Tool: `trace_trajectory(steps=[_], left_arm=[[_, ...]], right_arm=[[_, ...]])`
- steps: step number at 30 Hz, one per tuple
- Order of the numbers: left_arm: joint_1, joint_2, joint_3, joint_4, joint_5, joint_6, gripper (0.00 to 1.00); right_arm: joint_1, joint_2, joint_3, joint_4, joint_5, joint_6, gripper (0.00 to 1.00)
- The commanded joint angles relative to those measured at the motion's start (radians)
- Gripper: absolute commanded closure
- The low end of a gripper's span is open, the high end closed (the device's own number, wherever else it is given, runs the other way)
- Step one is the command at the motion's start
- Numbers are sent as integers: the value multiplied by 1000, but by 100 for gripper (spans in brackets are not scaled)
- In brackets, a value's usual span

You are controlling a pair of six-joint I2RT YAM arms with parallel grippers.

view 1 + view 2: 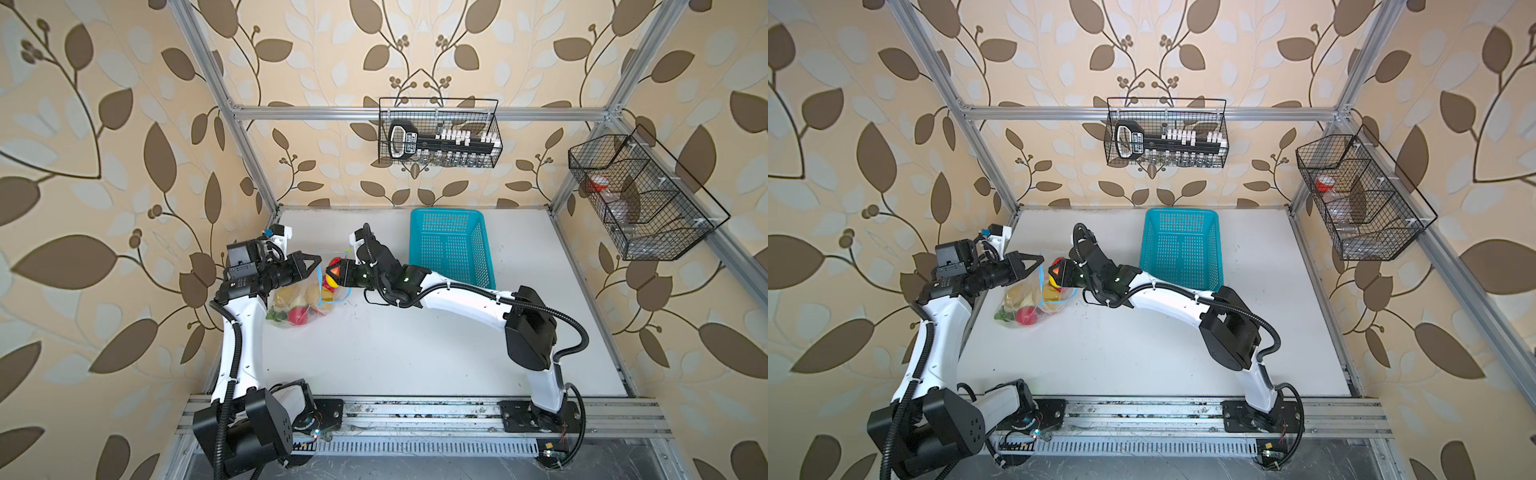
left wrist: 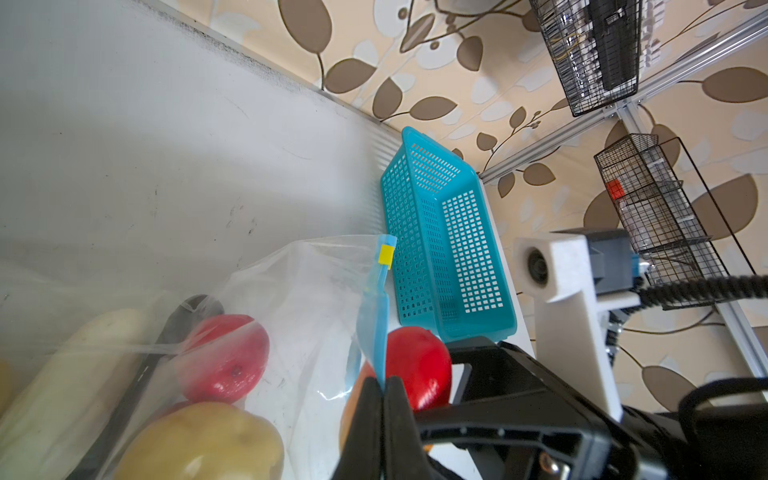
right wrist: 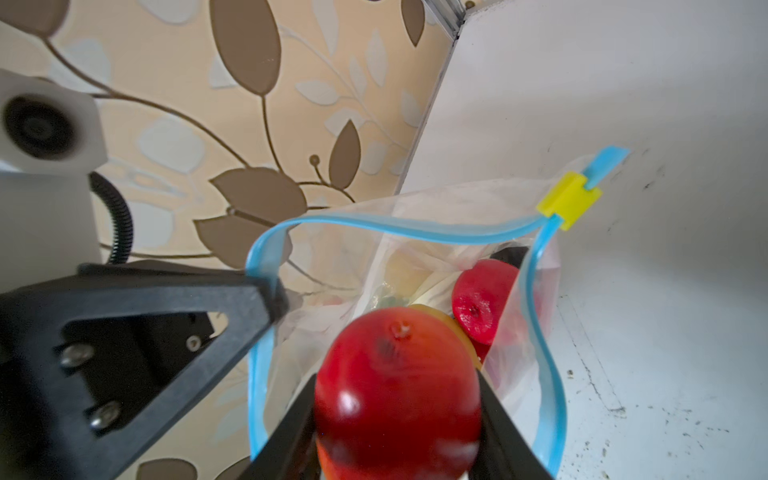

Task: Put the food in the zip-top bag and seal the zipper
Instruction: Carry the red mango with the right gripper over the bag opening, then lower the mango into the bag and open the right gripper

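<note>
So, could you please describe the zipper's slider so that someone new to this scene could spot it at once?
On the left of the white table, the left gripper pinches the mouth of a clear zip-top bag. Follow its light-blue zipper away from that gripper to the strip's end: the slider is a small block, the only yellow piece on it.

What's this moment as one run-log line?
left fingers: pinching zip-top bag rim | right fingers: holding red fruit at mouth | zipper: open
</note>
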State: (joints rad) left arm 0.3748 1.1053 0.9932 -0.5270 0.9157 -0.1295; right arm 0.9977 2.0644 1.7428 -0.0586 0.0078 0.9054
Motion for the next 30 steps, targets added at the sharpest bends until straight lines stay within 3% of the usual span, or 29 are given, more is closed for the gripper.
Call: trace_trajectory(steps=[1,7,13,15,18,20,30], left_arm=[[11,-32,31,2,28,6,100],[10,-41,39,-2,53,4,100],[11,-42,50,-9,76,5,100],[11,-45,51,-6,80,3,100],[12,-45,50,-7,74,1,100],[12,-45,49,-5,71,1,100],[11,-49,49,-3,48,-6,100]], right_arm=[[7,32,50,-41,29,-14,66],[21,59,72,-46,41,-14,65],[35,139,198,-100,38,-38,61],[41,172,251,-128,36,-46,57],[44,206,298,-124,5,-66,36],[44,206,302,-114,15,-80,30],[34,119,237,-89,27,-101,18]])
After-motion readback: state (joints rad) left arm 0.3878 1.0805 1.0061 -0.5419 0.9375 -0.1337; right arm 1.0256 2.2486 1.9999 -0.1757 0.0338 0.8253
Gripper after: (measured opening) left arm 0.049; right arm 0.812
